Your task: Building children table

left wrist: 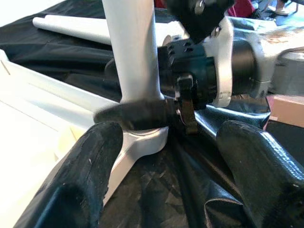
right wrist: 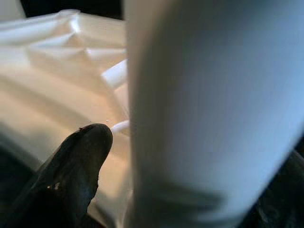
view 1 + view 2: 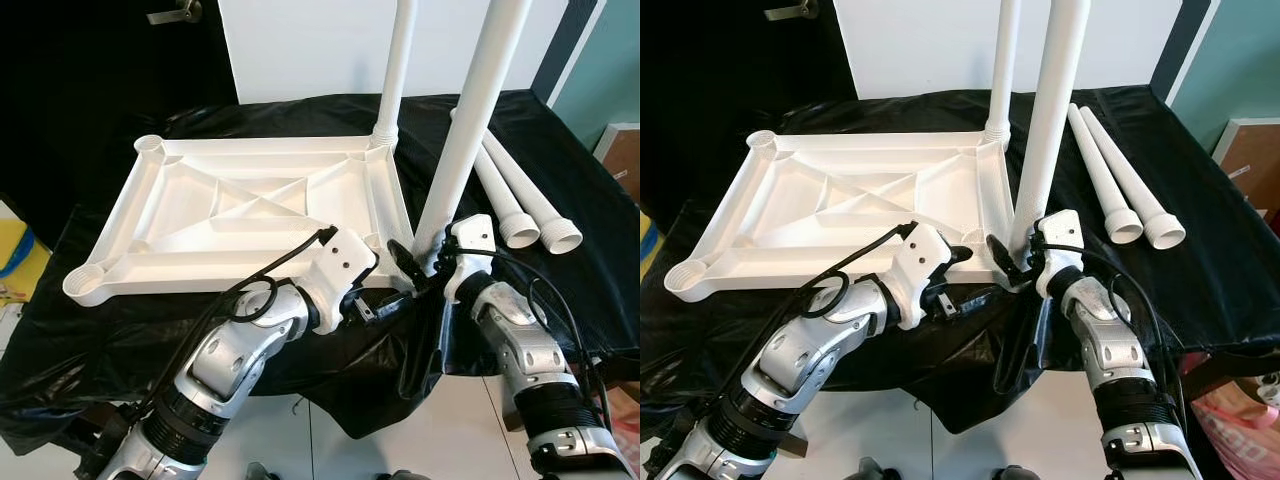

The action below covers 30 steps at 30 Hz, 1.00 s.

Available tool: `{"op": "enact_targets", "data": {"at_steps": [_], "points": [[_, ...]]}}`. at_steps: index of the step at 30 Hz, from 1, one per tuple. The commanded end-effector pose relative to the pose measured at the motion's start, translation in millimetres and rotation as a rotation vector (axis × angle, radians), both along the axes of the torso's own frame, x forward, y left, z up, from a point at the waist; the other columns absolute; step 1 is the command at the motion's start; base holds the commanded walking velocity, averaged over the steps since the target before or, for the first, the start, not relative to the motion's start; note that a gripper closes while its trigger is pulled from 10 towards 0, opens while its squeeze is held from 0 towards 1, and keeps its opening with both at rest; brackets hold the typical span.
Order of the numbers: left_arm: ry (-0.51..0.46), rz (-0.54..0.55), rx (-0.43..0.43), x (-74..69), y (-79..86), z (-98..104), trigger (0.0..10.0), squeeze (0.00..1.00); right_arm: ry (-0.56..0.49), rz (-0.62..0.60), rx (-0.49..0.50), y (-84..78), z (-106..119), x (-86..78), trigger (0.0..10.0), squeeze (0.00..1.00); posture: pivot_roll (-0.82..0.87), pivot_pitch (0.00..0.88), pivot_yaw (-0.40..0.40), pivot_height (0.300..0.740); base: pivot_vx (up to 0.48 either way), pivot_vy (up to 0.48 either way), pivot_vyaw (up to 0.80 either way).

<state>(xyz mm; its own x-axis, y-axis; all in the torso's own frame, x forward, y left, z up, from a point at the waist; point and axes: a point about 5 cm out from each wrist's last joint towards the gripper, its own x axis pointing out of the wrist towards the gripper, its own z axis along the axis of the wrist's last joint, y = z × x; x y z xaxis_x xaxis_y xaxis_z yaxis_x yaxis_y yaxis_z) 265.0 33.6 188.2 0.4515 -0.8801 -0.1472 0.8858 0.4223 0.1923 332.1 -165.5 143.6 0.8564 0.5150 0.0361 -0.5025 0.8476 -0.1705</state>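
Observation:
A white table top (image 3: 250, 205) lies upside down on black cloth. One white leg (image 3: 397, 70) stands in its far right corner socket. A second leg (image 3: 468, 120) stands nearly upright at the near right corner socket (image 1: 142, 140). My right gripper (image 3: 422, 262) is open around this leg's base, and one finger (image 1: 135, 114) wraps around it. In the right wrist view the leg (image 2: 213, 104) is close up beside a black finger (image 2: 71, 171). My left gripper (image 1: 171, 161) is open and low at that same corner, with its fingers (image 1: 90, 166) on either side of the socket.
Two loose legs (image 3: 525, 195) lie on the cloth (image 3: 560, 280) at the right. A cardboard box (image 3: 625, 150) stands past the right edge. Behind the work surface are a white panel (image 3: 300, 45) and a dark door. White floor (image 3: 440, 430) shows below the front edge.

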Motion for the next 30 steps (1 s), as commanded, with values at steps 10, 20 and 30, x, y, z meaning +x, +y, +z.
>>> {"op": "enact_targets", "data": {"at_steps": [10,20,30], "points": [[0.001,-0.035,0.016,-2.6,0.3,-1.6,10.0,0.00,0.040,0.043,-0.049,-4.8,-9.7,4.6,0.0,0.00,-0.10,0.093,0.026,0.740,0.000,0.000,0.00],[0.001,-0.035,0.015,-3.5,0.3,-1.5,10.0,0.00,0.071,0.042,-0.020,-5.7,-21.0,1.9,1.9,0.00,-0.11,0.095,0.027,0.740,0.000,0.000,0.00],[0.001,-0.033,0.019,-3.5,-1.7,-3.8,10.0,0.00,0.130,-0.225,0.061,-3.8,-30.0,0.9,10.0,0.00,-0.12,0.101,0.018,0.740,0.000,0.000,0.00]]}}
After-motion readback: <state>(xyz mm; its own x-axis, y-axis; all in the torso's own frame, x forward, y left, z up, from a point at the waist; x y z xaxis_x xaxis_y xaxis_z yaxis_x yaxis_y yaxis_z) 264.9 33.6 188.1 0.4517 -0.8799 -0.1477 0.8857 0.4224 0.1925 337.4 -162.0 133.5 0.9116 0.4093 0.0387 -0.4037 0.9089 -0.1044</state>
